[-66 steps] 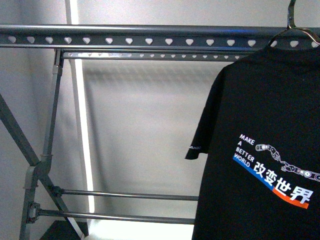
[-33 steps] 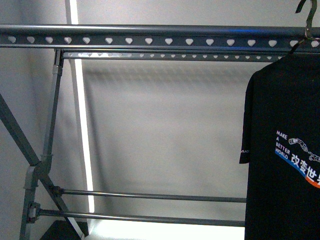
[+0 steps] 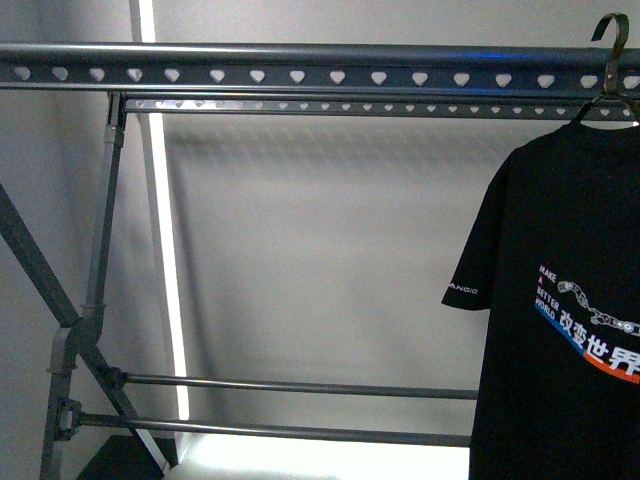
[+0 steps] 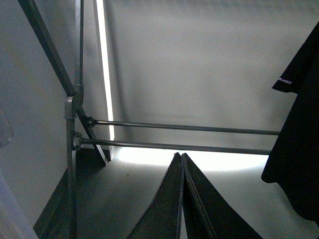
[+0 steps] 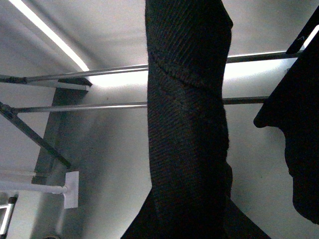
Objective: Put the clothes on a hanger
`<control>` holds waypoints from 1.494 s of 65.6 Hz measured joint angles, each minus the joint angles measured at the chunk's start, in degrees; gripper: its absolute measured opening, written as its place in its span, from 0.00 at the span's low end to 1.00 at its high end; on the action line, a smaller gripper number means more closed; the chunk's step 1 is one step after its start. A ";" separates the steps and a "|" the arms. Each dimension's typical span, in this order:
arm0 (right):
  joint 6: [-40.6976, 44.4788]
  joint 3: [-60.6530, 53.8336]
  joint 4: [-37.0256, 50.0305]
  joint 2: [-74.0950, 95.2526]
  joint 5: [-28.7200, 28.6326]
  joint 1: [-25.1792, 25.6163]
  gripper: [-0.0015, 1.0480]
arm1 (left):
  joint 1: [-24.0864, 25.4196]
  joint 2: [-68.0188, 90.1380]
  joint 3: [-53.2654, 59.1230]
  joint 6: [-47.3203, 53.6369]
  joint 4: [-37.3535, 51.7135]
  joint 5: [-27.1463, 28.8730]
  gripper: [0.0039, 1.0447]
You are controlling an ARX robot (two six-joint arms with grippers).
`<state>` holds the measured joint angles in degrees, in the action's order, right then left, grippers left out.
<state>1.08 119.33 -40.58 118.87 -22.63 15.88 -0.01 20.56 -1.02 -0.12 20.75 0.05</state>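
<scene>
Fabric of the T-shirt (image 5: 187, 124) is pinched in the right gripper (image 5: 189, 219); left gripper (image 4: 182, 164), pressed together, is empty. The rail (image 3: 300, 75) lies above, its long axis horizontal.

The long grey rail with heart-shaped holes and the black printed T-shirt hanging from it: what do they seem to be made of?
The long grey rail with heart-shaped holes looks like painted or coated metal: smooth, dull sheen, cleanly punched holes. The black printed T-shirt looks like soft knit fabric, probably cotton: matte and limp, with a flat white, blue and red print. The thin hook it hangs from looks like metal wire.
</scene>
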 joint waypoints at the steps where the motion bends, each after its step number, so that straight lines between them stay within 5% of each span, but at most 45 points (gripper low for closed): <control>1: 0.00 -0.76 0.48 -0.17 0.04 -0.07 0.09 | 0.00 -0.39 0.00 0.00 -0.35 0.00 0.03; 21: -0.33 -13.64 7.76 -5.22 -1.55 -0.48 0.09 | 0.00 -7.15 0.00 0.00 -7.06 0.00 0.03; 48: -6.14 -28.22 24.92 -22.45 -6.78 -0.33 0.75 | 0.00 -19.93 0.00 0.00 -20.35 -0.02 0.03; 55: -7.26 -38.99 37.03 -34.64 -3.43 0.79 0.95 | 0.00 -20.24 0.00 -0.02 -20.52 0.00 0.03; 63: -8.72 -59.25 54.93 -51.80 0.52 2.40 0.93 | 0.00 -20.28 0.00 -0.02 -20.52 -0.02 0.03; 75: -9.62 -89.59 68.06 -78.71 5.38 2.29 0.93 | 0.00 -20.28 0.00 -0.02 -20.52 0.00 0.03; 82: -3.58 -98.51 47.10 -93.61 7.74 -0.37 0.69 | 0.00 -20.31 0.00 -0.02 -20.52 0.00 0.03; 98: -1.40 -107.08 46.88 -100.02 14.05 -6.88 0.24 | 0.00 -20.33 0.00 -0.02 -20.52 0.00 0.03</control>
<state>-0.32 12.25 6.31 18.85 -8.58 8.99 -0.01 0.23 -1.02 -0.14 0.23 0.05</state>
